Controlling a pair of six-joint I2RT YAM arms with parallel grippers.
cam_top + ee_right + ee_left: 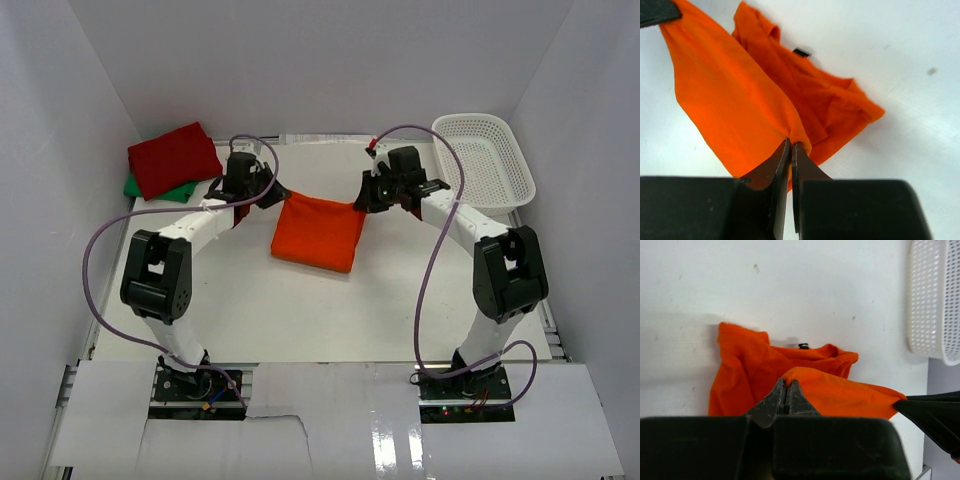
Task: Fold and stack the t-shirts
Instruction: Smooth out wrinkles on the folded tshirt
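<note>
One bright orange t-shirt stretches between clamped jaws, lower part bunched.

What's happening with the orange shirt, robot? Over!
Report: left gripper and right gripper each shut on orange shirt. Cloth stretched between them, rest trailing on table. Folded red shirt on green shirt, far left. Nothing in the way.

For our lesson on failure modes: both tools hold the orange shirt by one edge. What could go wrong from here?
The left tool and right tool each pinch only a thin edge bit of the orange shirt, so it might slip out. Its lower part lies bunched on the table, so the fold may land crooked. The left tool sits close to the red shirt and could nudge it.
</note>
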